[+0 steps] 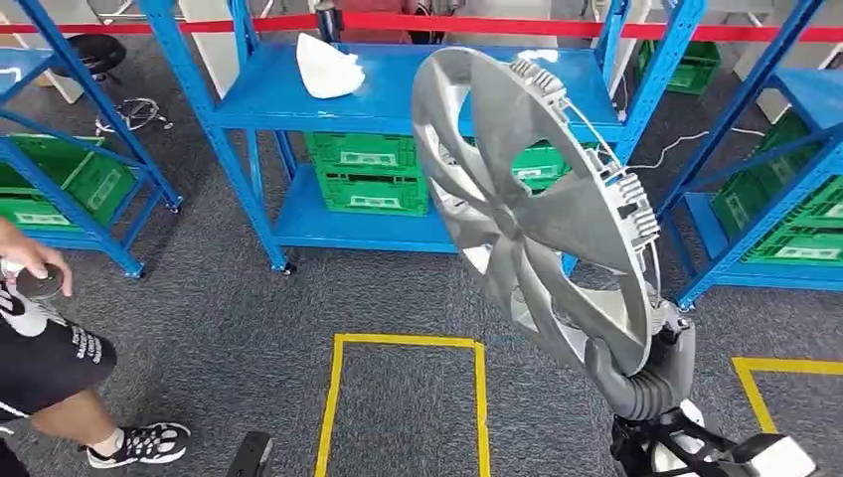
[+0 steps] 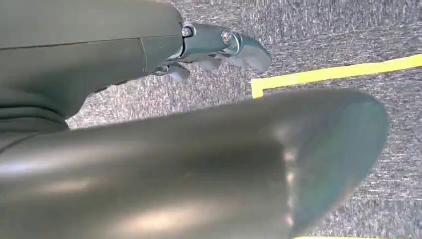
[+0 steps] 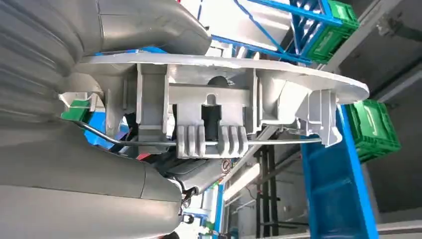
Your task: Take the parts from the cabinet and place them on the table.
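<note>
Right hand [image 1: 636, 373] raised, fingers clamped; left hand [image 2: 219, 47] hanging, empty.

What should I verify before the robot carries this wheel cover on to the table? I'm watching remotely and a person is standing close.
1. Right hand holds the wheel cover at its rim: ok.
2. Cover clear of the blue shelf: ok, it is held in front of it.
3. Left hand free, over carpet: ok.
4. Person out of the path: cannot tell; they stand at the robot's left.
5. Table in sight: not ok.
6. White part remains on the shelf: ok, for later.
</note>
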You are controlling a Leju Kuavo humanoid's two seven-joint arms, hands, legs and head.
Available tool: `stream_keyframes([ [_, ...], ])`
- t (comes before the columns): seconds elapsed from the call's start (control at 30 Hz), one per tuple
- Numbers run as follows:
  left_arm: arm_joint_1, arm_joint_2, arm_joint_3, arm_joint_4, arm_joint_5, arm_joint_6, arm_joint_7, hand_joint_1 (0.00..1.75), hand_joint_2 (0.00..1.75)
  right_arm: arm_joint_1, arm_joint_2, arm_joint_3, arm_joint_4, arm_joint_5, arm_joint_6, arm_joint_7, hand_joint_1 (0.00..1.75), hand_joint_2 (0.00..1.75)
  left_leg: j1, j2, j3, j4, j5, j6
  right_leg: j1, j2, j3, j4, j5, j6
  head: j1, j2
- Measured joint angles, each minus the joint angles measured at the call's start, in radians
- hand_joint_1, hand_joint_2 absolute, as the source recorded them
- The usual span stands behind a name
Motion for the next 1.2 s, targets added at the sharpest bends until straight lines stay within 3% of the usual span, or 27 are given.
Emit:
stream_keyframes([
  [0.03,0.003,-0.001,0.000,0.000,0.000,-0.005,0.004,0.00,0.00,0.004,0.000,0.004,0.000,0.000,0.000,0.000,1.75,1.75,0.001,0.001,-0.004,-0.003,0.008,0.010,0.001,0.001,-0.001,-0.002,0.008,0.009,-0.001,0.000],
  [0.07,0.003,-0.002,0.000,0.000,0.000,-0.007,0.005,0.00,0.00,0.010,0.000,0.005,0.000,0.002,0.001,0.000,1.75,1.75,0.007,0.006,-0.010,-0.007,0.020,0.021,-0.005,0.004,-0.008,0.008,-0.006,0.013,-0.001,0.000],
  [0.1,0.003,-0.003,0.000,0.000,0.000,-0.007,0.006,0.00,0.00,0.016,0.000,0.006,-0.001,0.003,0.002,0.000,1.75,1.75,0.007,0.006,-0.021,-0.008,0.029,0.030,-0.003,0.006,-0.024,0.038,-0.053,0.018,0.002,0.000],
  [0.17,0.005,-0.007,0.000,0.001,0.000,-0.010,0.006,0.00,0.00,0.020,0.000,0.010,0.000,0.009,0.004,0.000,1.75,1.75,0.007,0.008,-0.044,-0.005,0.048,0.034,-0.005,0.007,-0.067,0.176,-0.168,0.026,0.008,0.000],
  [0.2,0.006,-0.008,0.000,0.001,0.000,-0.011,0.006,0.00,0.00,0.022,0.000,0.011,-0.001,0.009,0.005,0.000,1.75,1.75,0.007,0.009,-0.059,-0.002,0.058,0.035,-0.005,0.008,-0.082,0.243,-0.205,0.029,0.009,0.000],
  [0.23,0.008,-0.008,0.000,0.001,0.000,-0.011,0.006,0.00,0.00,0.024,0.000,0.013,0.000,0.009,0.005,0.000,1.75,1.75,0.007,0.009,-0.073,0.001,0.067,0.034,-0.005,0.008,-0.084,0.284,-0.211,0.030,0.009,0.000],
  [0.27,0.009,-0.008,0.000,0.001,0.000,-0.011,0.006,0.00,0.00,0.028,0.000,0.013,0.000,0.009,0.004,0.000,1.75,1.75,0.007,0.009,-0.089,0.006,0.074,0.033,-0.005,0.008,-0.069,0.286,-0.191,0.030,0.010,0.000],
  [0.3,0.011,-0.008,0.000,0.001,0.000,-0.011,0.007,0.00,0.00,0.030,0.000,0.013,0.000,0.009,0.004,0.000,1.75,1.75,0.007,0.009,-0.102,0.011,0.080,0.031,-0.005,0.008,-0.037,0.254,-0.160,0.028,0.010,0.000],
  [0.37,0.011,-0.008,0.000,0.001,0.000,-0.011,0.006,0.00,0.00,0.029,0.000,0.013,0.000,0.009,0.004,0.000,1.75,1.75,0.007,0.008,-0.125,0.023,0.091,0.025,-0.004,0.008,0.077,0.102,-0.113,0.020,0.011,0.000],
  [0.4,0.012,-0.010,0.000,0.001,0.000,-0.012,0.006,0.00,0.00,0.027,0.000,0.013,-0.001,0.009,0.004,0.000,1.75,1.75,0.006,0.008,-0.131,0.027,0.095,0.019,-0.001,0.008,0.128,0.021,-0.145,0.011,0.011,0.000],
  [0.43,0.012,-0.010,0.000,0.001,0.000,-0.013,0.006,0.00,0.00,0.028,0.000,0.014,-0.002,0.009,0.003,0.000,1.75,1.75,0.003,0.008,-0.135,0.029,0.100,0.012,0.005,0.009,0.141,0.002,-0.146,0.004,0.009,0.000],
  [0.53,0.014,-0.011,0.000,0.001,0.008,-0.014,0.006,0.00,0.00,0.030,-0.001,0.014,-0.003,-0.001,0.002,0.000,1.75,1.75,0.005,0.008,-0.136,0.020,0.123,-0.008,0.010,0.010,0.125,0.000,-0.131,-0.015,0.012,0.000],
  [0.57,0.016,-0.010,0.000,0.001,0.008,-0.014,0.006,0.00,0.00,0.030,-0.001,0.014,-0.003,-0.001,0.003,0.000,1.75,1.75,0.004,0.007,-0.141,0.024,0.120,-0.014,0.000,0.007,0.120,-0.008,-0.118,-0.024,0.013,0.000],
  [0.6,0.018,-0.010,0.000,0.002,0.007,-0.016,0.006,0.00,0.00,0.028,-0.001,0.014,-0.003,0.003,0.005,0.000,1.75,1.75,0.006,0.006,-0.152,0.045,0.085,-0.019,0.000,0.006,0.111,-0.008,-0.109,-0.031,0.009,0.000],
  [0.67,0.017,-0.014,0.000,0.002,0.005,-0.016,0.003,0.00,0.00,0.026,0.000,0.016,-0.003,0.010,0.006,0.000,1.75,1.75,0.009,0.005,-0.194,0.174,-0.026,-0.027,0.001,0.004,0.090,-0.008,-0.092,-0.039,0.001,0.000],
  [0.7,0.017,-0.015,0.000,0.002,0.005,-0.016,0.002,0.00,0.00,0.026,0.000,0.018,-0.002,0.010,0.008,0.000,1.75,1.75,0.009,0.005,-0.214,0.247,-0.066,-0.030,0.002,0.003,0.078,-0.007,-0.083,-0.039,0.001,0.000],
  [0.73,0.017,-0.016,0.000,0.002,0.005,-0.016,0.002,0.00,0.00,0.025,0.000,0.018,-0.001,0.010,0.009,0.000,1.75,1.75,0.010,0.006,-0.225,0.302,-0.084,-0.032,0.002,0.003,0.066,-0.006,-0.075,-0.039,0.001,0.000],
  [0.77,0.018,-0.017,0.000,0.002,0.007,-0.016,0.002,0.00,0.00,0.024,0.000,0.019,0.000,0.010,0.010,0.000,1.75,1.75,0.010,0.006,-0.216,0.316,-0.075,-0.033,0.003,0.003,0.054,-0.005,-0.066,-0.038,0.000,0.000],
  [0.8,0.018,-0.018,0.000,0.002,0.007,-0.016,0.002,0.00,0.00,0.024,0.000,0.021,0.000,0.010,0.011,0.000,1.75,1.75,0.010,0.006,-0.187,0.288,-0.045,-0.032,0.003,0.003,0.041,-0.004,-0.058,-0.036,0.000,0.000],
  [0.87,0.018,-0.018,0.000,0.002,0.010,-0.016,-0.001,0.00,0.00,0.021,0.000,0.022,0.000,0.010,0.020,0.000,1.75,1.75,0.009,0.005,-0.073,0.126,0.021,-0.023,0.003,0.003,0.022,0.000,-0.043,-0.031,0.000,0.000],
  [0.9,0.016,-0.018,0.000,0.001,0.011,-0.016,-0.004,0.00,0.00,0.017,0.000,0.023,0.000,0.010,0.026,0.000,1.75,1.75,0.008,0.005,-0.015,0.038,0.015,-0.016,0.003,0.003,0.018,0.002,-0.038,-0.027,-0.001,0.000],
  [0.93,0.015,-0.018,0.000,0.001,0.016,-0.016,-0.007,0.00,0.00,0.012,0.000,0.023,0.000,0.009,0.028,0.000,1.75,1.75,0.002,0.005,0.014,-0.012,-0.004,-0.012,0.007,0.003,0.013,0.003,-0.032,-0.020,-0.001,0.000],
  [1.0,0.018,-0.018,0.000,0.000,0.020,-0.016,-0.012,0.00,0.00,0.004,0.000,0.026,0.001,0.005,0.040,0.000,1.75,1.75,-0.002,0.003,-0.003,-0.008,0.006,-0.003,0.002,0.001,0.011,0.001,-0.017,-0.008,-0.002,0.000],
  [1.07,0.020,-0.018,0.000,0.001,0.020,-0.016,-0.013,0.00,0.00,0.000,0.000,0.026,0.001,0.001,0.045,0.000,1.75,1.75,0.002,0.005,-0.012,-0.014,0.025,0.016,0.004,0.002,0.003,-0.001,-0.008,0.005,-0.002,0.000],
  [1.1,0.017,-0.018,0.000,0.000,0.020,-0.016,-0.012,0.00,0.00,0.000,-0.001,0.026,0.002,0.000,0.045,0.000,1.75,1.75,0.005,0.008,-0.019,-0.016,0.034,0.022,-0.001,0.005,-0.004,0.013,-0.032,0.010,-0.002,0.000],
  [1.13,0.016,-0.018,0.000,0.000,0.020,-0.016,-0.012,0.00,0.00,-0.001,-0.001,0.026,0.002,-0.001,0.046,0.000,1.75,1.75,0.005,0.009,-0.030,-0.015,0.042,0.030,-0.001,0.006,-0.021,0.055,-0.085,0.014,0.003,0.000],
  [1.2,0.017,-0.019,0.000,0.000,0.021,-0.016,-0.012,0.00,0.00,-0.005,-0.001,0.028,0.003,-0.002,0.048,0.000,1.75,1.75,0.005,0.010,-0.056,-0.011,0.061,0.033,-0.002,0.006,-0.069,0.209,-0.192,0.022,0.007,0.000],
])
